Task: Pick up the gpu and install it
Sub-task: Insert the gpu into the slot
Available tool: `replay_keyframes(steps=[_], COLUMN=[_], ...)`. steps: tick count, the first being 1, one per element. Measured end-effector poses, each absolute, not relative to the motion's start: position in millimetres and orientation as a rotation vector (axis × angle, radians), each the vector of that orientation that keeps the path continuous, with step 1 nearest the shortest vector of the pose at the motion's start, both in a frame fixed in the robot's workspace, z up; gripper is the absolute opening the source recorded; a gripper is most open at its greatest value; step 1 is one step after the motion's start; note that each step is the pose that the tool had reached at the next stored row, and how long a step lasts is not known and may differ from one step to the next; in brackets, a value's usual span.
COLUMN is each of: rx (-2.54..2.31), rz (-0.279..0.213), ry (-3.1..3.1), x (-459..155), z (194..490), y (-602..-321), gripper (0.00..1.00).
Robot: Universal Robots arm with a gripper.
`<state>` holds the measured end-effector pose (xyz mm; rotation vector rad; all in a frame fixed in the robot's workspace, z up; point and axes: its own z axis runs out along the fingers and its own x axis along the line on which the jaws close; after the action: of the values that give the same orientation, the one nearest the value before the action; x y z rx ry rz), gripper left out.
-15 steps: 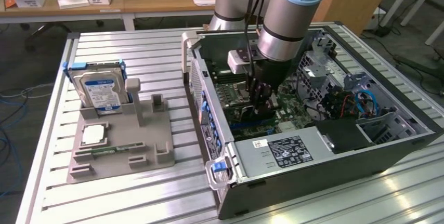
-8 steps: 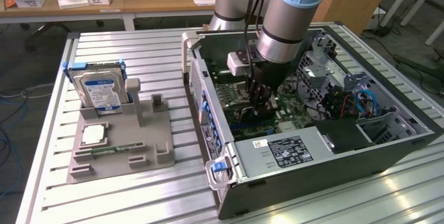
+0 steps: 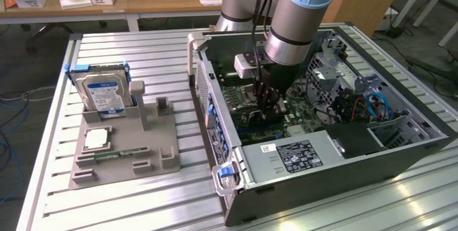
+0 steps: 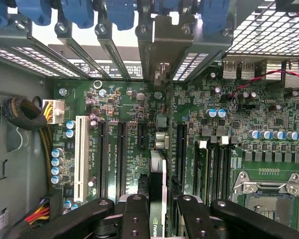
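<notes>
The gripper (image 4: 158, 209) clamps the gpu (image 4: 158, 191) edge-on, bracket toward twelve o'clock, so it lines up with the motherboard (image 4: 139, 114) slots inside the case (image 3: 400, 156).

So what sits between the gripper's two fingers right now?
The gpu, edge-on: the wrist view shows the card clamped between the fingers, hanging over the motherboard slots. In the exterior view the gripper is down inside the case.

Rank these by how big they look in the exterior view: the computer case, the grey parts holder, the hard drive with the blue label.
1. Computer case, clearly the largest.
2. Grey parts holder.
3. Hard drive, standing upright in the holder, the smallest.
The gaps are wide enough that nearness to the camera does not change the order.
</notes>
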<state>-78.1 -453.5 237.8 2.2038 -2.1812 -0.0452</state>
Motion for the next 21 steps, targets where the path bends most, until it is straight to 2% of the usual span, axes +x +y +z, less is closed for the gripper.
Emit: replay_keyframes(steps=[21], rx=[2.204], rz=[-0.045], ry=[-2.181], x=[-80.4], z=[228.9], y=[-453.5], gripper=[0.27])
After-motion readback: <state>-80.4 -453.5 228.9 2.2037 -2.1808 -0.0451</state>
